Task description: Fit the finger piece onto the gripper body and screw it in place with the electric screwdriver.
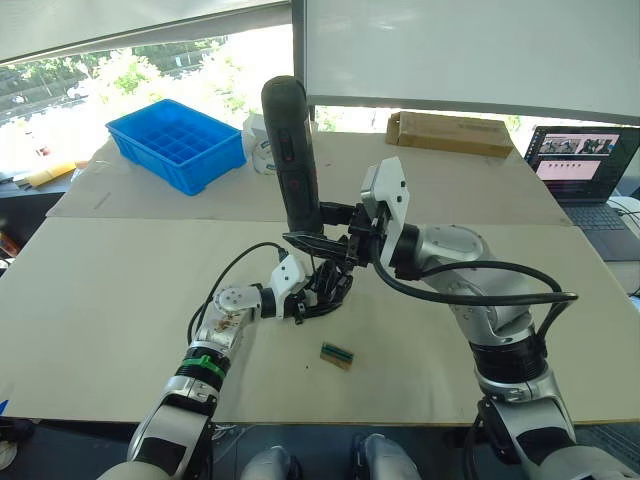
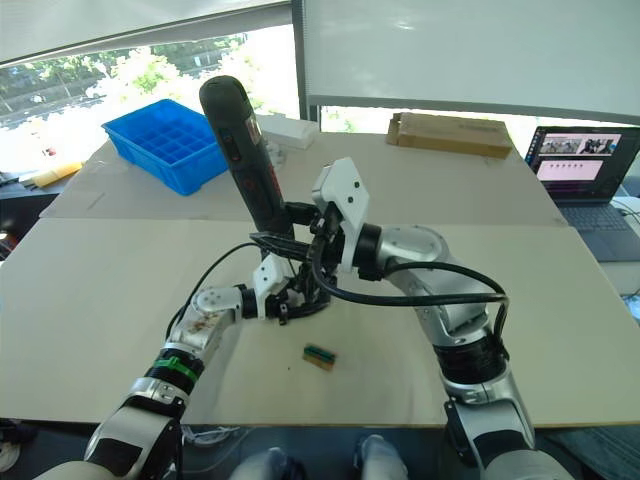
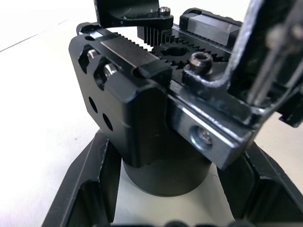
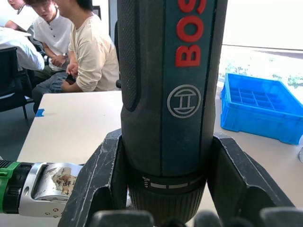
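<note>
The electric screwdriver (image 1: 292,150) is clamped upright in the right tool (image 4: 163,189), its bit hidden behind the arms. The gripper body (image 3: 142,113) is held in the left tool (image 1: 318,295) on the surface (image 1: 120,300) — the finger piece (image 1: 318,242) is seen above it, partly hidden.

Pale table (image 1: 120,330), bright windows (image 1: 150,60) behind, white wall panel (image 1: 470,50)
</note>
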`<action>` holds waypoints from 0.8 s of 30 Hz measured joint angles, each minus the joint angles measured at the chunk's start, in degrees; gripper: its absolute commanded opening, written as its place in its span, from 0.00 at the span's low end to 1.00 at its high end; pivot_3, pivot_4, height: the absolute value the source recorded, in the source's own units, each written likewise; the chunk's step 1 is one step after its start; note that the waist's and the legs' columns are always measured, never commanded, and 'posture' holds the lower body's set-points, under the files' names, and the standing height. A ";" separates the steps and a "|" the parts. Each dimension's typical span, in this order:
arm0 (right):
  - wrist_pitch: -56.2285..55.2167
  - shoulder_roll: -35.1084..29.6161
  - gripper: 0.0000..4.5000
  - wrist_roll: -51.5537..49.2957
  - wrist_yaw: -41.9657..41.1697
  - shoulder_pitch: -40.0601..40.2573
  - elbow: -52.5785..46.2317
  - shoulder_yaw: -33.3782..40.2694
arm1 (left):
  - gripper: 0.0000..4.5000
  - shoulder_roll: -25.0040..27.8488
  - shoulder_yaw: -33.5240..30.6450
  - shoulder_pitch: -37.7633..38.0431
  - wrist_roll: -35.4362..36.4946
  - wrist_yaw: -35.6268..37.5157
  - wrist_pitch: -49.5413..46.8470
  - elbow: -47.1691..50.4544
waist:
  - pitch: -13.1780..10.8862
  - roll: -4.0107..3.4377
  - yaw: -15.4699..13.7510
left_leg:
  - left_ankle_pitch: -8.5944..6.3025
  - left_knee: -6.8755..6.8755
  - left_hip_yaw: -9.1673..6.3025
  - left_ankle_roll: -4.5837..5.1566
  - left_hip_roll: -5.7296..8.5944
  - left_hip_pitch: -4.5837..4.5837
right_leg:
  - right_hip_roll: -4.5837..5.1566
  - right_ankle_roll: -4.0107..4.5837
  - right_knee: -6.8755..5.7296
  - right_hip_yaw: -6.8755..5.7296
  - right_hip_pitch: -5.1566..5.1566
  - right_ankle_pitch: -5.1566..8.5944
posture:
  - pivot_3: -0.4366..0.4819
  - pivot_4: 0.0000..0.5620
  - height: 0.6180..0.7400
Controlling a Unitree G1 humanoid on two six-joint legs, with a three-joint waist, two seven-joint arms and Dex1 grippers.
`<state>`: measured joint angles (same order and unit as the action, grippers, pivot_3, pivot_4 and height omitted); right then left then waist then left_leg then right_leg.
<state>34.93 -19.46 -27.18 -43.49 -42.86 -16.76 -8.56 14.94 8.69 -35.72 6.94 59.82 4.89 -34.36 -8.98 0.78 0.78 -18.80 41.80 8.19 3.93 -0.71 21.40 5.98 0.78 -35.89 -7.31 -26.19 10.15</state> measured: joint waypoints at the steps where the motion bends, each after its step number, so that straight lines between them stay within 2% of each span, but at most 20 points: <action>1: 0.00 -0.01 0.43 -0.02 0.00 -0.27 0.00 0.00 | 0.51 0.00 0.00 -0.02 0.00 0.02 0.00 -0.04 | 0.00 0.00 0.00 | 0.00 0.00 0.00 0.00 0.00 0.00 | 0.00 0.00 0.00 0.00 0.00 0.00 | 0.48 0.27 0.98; 24: 0.01 -0.78 0.43 -0.01 -0.21 0.07 -0.73 -0.04 | 0.51 0.03 0.00 -0.18 -0.01 0.37 0.02 -0.20 | 0.00 0.00 -0.01 | 0.00 0.00 0.00 0.00 0.00 0.00 | 0.00 0.00 0.00 0.00 0.00 0.00 | 0.48 0.27 0.98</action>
<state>34.93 -20.25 -27.19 -43.70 -42.79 -17.49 -8.60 14.97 8.70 -35.89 6.93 60.18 4.91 -34.55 -8.98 0.78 0.78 -18.80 41.80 8.19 3.93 -0.71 21.40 5.98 0.78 -35.89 -7.31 -26.19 10.15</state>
